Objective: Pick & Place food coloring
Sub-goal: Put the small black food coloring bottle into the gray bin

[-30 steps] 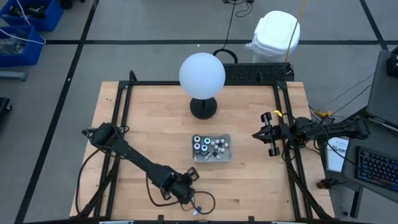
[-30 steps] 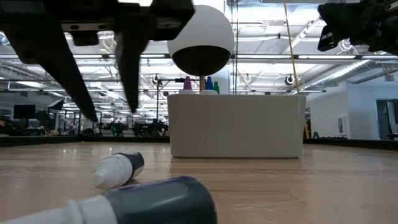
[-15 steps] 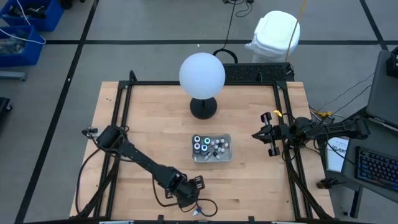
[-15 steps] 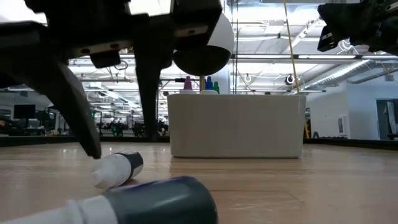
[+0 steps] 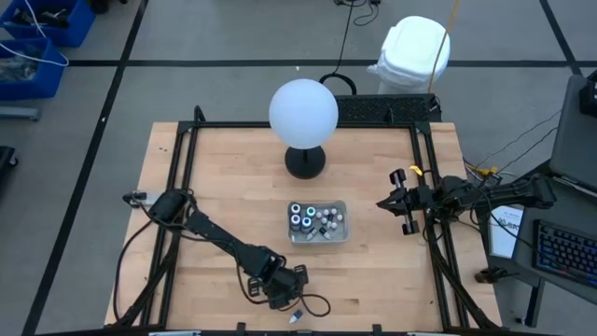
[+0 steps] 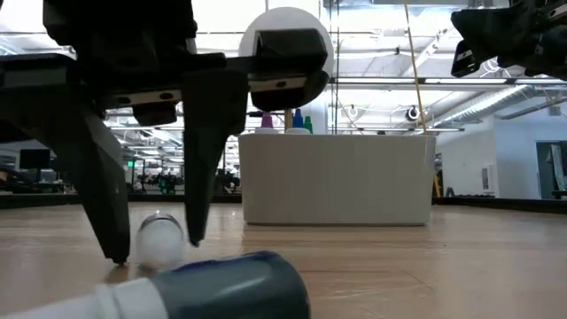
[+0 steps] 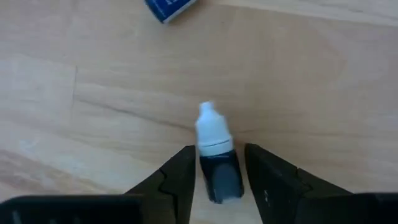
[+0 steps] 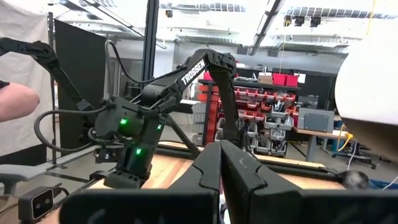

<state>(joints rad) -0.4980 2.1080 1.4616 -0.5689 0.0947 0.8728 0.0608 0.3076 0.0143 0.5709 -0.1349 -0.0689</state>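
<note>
A small food coloring bottle (image 7: 217,165), dark with a white cap (image 7: 208,127), lies on its side on the wood near the table's near edge. My left gripper (image 7: 219,149) points steeply down over it, open, one finger on each side of the dark body; whether they touch it I cannot tell. In the low view the bottle (image 6: 159,239) shows cap-first between the fingers. Another bottle (image 6: 221,283) lies closer to the near edge. Several more stand in the clear tray (image 5: 318,222). My right gripper (image 8: 221,163) is shut and raised at the table's right edge.
A white globe (image 5: 303,112) on a black base (image 5: 305,161) stands behind the tray at mid-table. A black frame rail (image 5: 424,177) runs around the tabletop. Bare wood lies left of the tray. The other, blue bottle lies just on the near side of the small bottle.
My left gripper has come down toward the table and a little toward the right, rolling at the wrist, so its fingers now stand on either side of the small bottle. The bottle has turned about on the table; its cap now points toward the near edge.
</note>
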